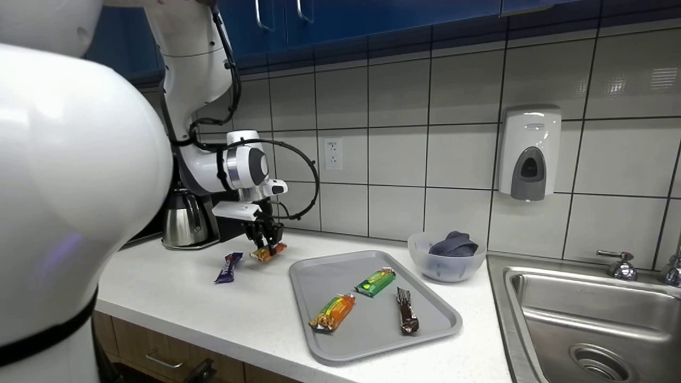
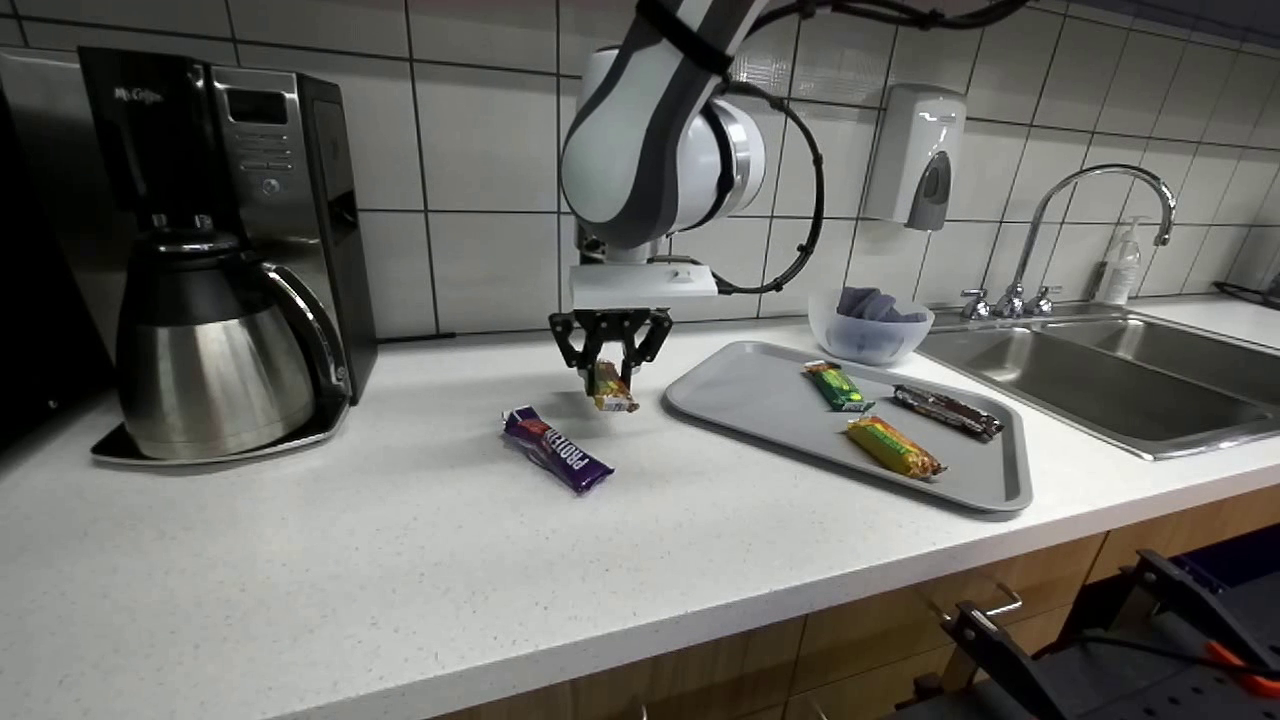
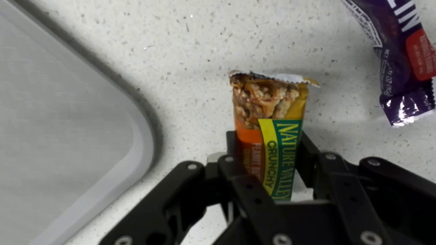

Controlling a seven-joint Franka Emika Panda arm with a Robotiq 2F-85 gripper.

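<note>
My gripper (image 3: 267, 146) is shut on a Nature Valley crunchy bar (image 3: 272, 112) in an orange, yellow and green wrapper. The fingers press its two long sides. In an exterior view the gripper (image 2: 610, 378) holds the bar (image 2: 613, 392) seemingly just above the white counter. The gripper (image 1: 269, 248) and bar (image 1: 262, 255) also show in an exterior view (image 1: 269, 248). The bar's lower end is hidden behind the gripper in the wrist view. A purple protein bar (image 2: 555, 450) lies on the counter beside the gripper; it also shows in the wrist view (image 3: 405, 58).
A grey tray (image 2: 740, 400) bears a green bar (image 2: 836, 386), an orange-yellow bar (image 2: 893, 447) and a brown bar (image 2: 947, 411). A bowl (image 2: 862, 338) with dark cloth stands behind it. A coffee maker (image 2: 215, 370) is at the far end, a sink (image 1: 585, 319) beyond the tray.
</note>
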